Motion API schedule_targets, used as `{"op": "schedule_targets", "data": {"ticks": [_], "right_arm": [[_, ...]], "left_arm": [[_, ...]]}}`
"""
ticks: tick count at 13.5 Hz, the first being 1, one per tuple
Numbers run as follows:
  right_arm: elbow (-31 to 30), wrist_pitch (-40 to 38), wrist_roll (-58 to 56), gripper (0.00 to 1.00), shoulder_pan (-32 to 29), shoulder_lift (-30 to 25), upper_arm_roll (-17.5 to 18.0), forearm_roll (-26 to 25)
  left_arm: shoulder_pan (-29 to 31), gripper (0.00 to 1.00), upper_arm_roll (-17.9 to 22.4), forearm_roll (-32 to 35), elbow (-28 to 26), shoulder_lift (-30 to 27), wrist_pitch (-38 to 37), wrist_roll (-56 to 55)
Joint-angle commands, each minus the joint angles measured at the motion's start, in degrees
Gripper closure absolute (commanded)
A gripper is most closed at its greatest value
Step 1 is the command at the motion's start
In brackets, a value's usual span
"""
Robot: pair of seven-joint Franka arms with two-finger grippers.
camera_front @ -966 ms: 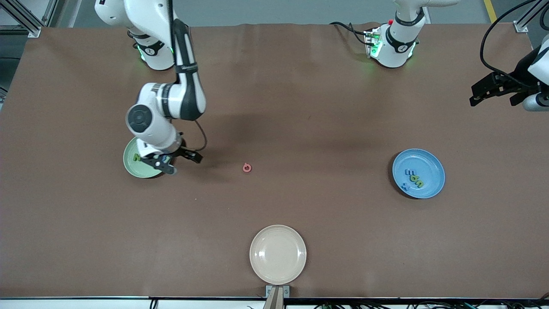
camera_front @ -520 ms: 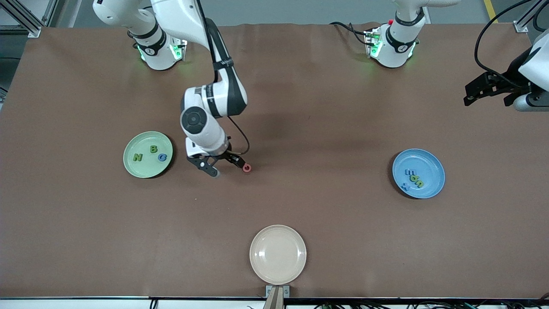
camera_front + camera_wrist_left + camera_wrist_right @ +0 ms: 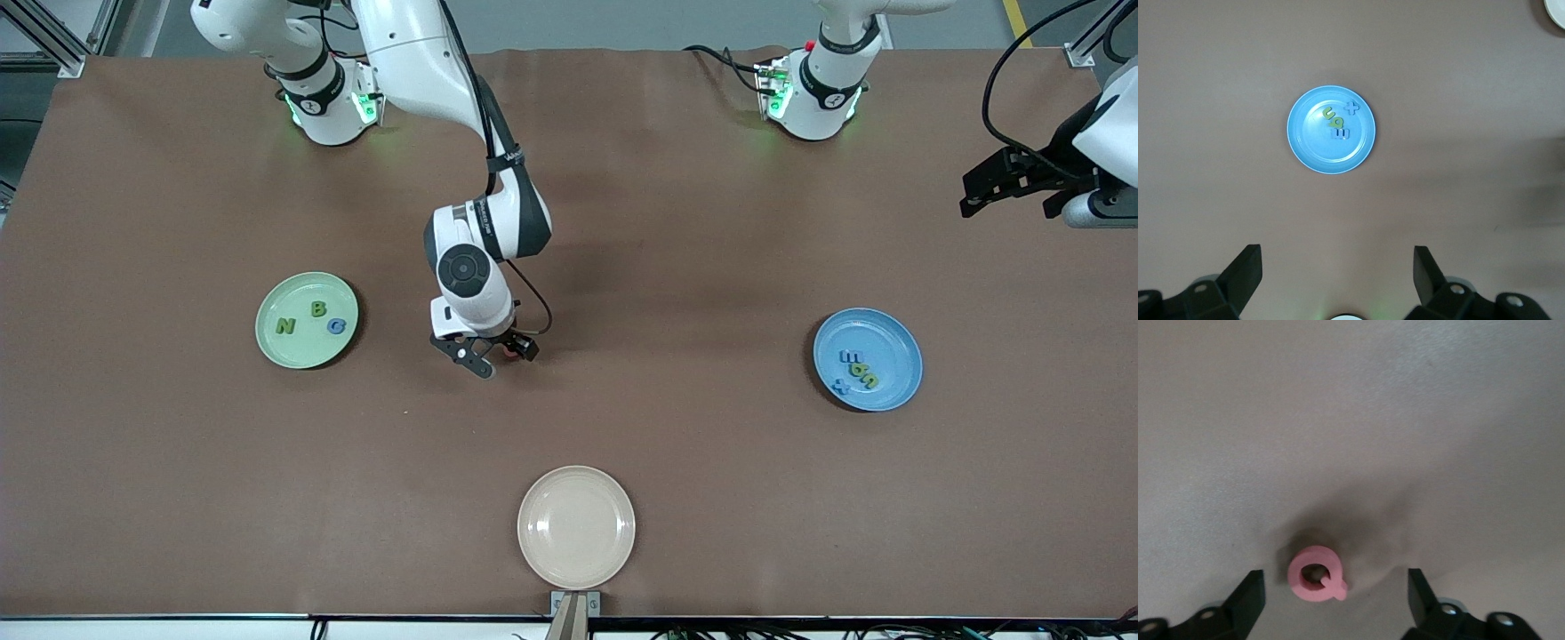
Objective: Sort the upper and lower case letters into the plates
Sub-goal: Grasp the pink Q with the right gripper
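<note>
Brown tabletop: right gripper (image 3: 494,354), jaws spread, straddles a pink letter Q (image 3: 1316,574) between the green plate (image 3: 307,320) and blue plate (image 3: 868,359); left gripper (image 3: 1337,280) waits unclenched high above the blue plate.

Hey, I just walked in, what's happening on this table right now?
The right gripper is down over a pink letter Q on the table, fingers open on either side, nothing gripped yet. The green plate holds N, B and a blue letter; the blue plate holds four small characters. The beige plate is empty. The left gripper waits open, high above the blue plate's end of the table.
</note>
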Motion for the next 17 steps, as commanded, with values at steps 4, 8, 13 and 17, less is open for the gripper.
{"op": "schedule_targets", "data": {"ticks": [4, 8, 13, 17], "right_arm": [[2.7, -0.1, 1.4, 0.35, -0.7, 2.0, 0.6, -0.5], [2.7, -0.2, 1.1, 0.77, -0.8, 2.4, 0.6, -0.6], [2.7, -3.7, -1.4, 1.00, -1.6, 0.7, -0.7, -1.5], [1.9, -23.4, -19.7, 1.00, -1.1, -4.8, -14.4, -2.9]], "left_arm": [[0.3, 0.00, -0.3, -0.2, -1.4, -0.9, 1.7, -0.4], [0.3, 0.00, -0.3, -0.9, -1.6, -0.5, 3.5, -2.3], [0.3, 0.00, -0.2, -0.9, -1.1, 0.0, 4.2, -3.1], [0.0, 0.00, -0.2, -1.0, -0.8, 0.8, 4.7, -3.1]]}}
